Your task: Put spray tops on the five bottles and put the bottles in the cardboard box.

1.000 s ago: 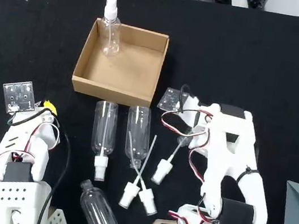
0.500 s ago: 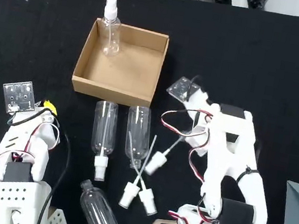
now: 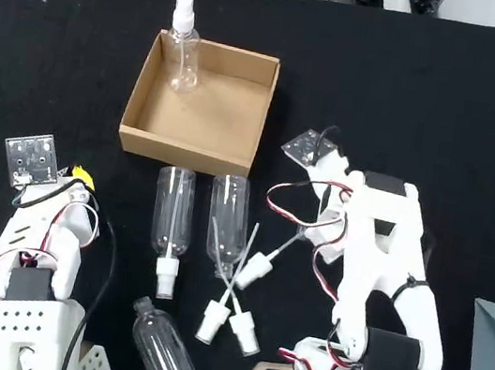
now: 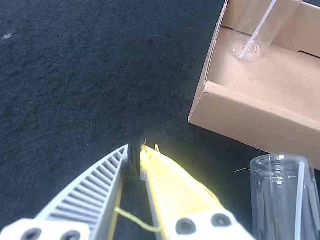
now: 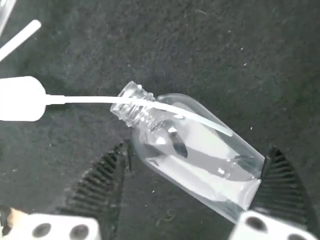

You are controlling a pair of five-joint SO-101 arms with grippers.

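In the last second the right arm's wrist swung a little, and the loose spray top (image 3: 252, 269) slid left, closer to the neck of the clear bottle (image 3: 228, 220) that lies just near of the cardboard box (image 3: 233, 159). I judge this top is not yet fitted. The right gripper (image 5: 197, 150) is wide open on both sides of this bottle, and the left gripper (image 4: 135, 150) is closed on nothing.

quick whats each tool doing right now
Left tool: closed, holding nothing.
Right tool: open, straddling the clear plastic bottle, not clamped on it.
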